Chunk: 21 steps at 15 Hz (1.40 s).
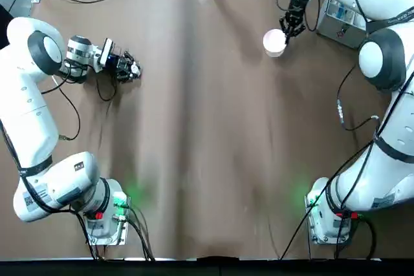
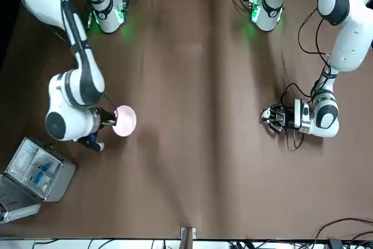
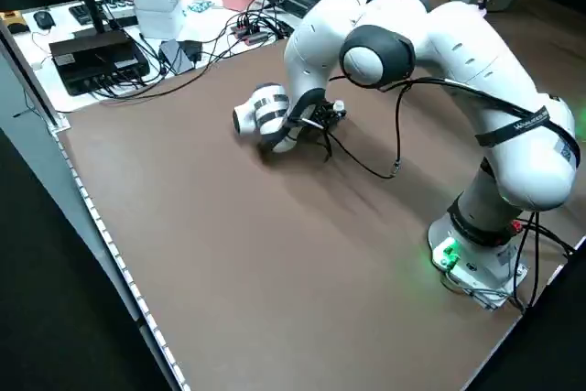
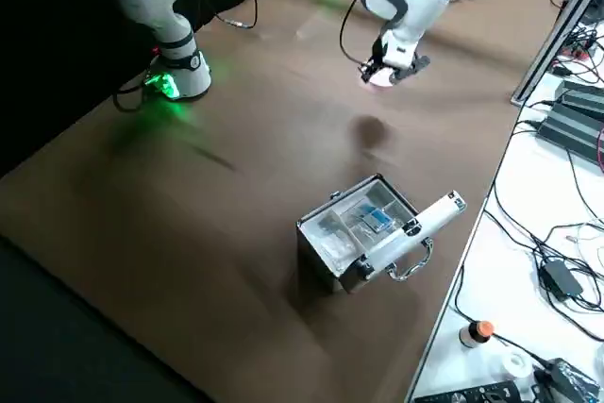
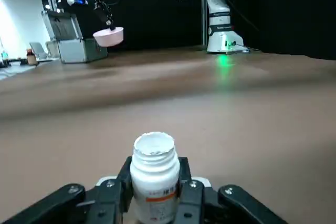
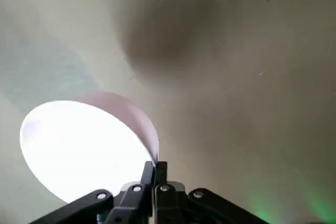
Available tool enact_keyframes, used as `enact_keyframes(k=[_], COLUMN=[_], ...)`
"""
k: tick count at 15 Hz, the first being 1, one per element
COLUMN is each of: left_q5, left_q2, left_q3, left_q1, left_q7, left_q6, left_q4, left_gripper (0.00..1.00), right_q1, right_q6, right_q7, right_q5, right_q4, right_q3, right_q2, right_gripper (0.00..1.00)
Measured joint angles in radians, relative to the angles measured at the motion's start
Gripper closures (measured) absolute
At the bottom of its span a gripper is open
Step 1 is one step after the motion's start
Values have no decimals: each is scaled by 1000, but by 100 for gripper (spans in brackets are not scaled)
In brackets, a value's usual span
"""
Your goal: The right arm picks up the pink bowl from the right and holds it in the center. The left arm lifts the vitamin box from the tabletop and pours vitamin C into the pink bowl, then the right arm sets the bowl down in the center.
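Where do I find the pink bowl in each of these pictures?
Top view: the pink bowl, upper right, at the right gripper.
Front view: left of centre.
Left side view: not visible.
Right side view: near the top, mostly hidden under the right gripper.
Left wrist view: upper left, far off.
Right wrist view: lower left.
Shared landmark: the brown tabletop, in every view.

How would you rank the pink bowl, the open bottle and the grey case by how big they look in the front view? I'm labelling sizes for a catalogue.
1. Grey case: clearly largest.
2. Pink bowl.
3. Open bottle: apparently smallest, a small white shape at the left tool.
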Motion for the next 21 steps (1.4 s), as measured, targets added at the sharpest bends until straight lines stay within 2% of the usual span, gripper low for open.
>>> enact_keyframes(k=[7, 12, 14, 16, 21], left_q5=[12, 106, 148, 157, 180], left_q2=[-50, -117, -147, -166, -218], left_q3=[-159, -309, -355, -371, -376], left_q1=[-5, -19, -56, -77, -135], left_q7=[-70, -303, -424, -444, -446], left_q6=[0, 2, 8, 41, 90], left_q4=[76, 169, 238, 249, 261], left_gripper=[64, 64, 64, 64, 64], right_q1=[133, 213, 284, 322, 383], right_q6=[-8, -11, -12, -11, 5], right_q7=[389, 656, 776, 862, 1063], right_q5=[127, 184, 268, 323, 374], right_q4=[72, 125, 151, 178, 266], right_q3=[1, 2, 2, 2, 2], right_q2=[0, 0, 2, 16, 104], right_gripper=[97, 97, 97, 97, 97])
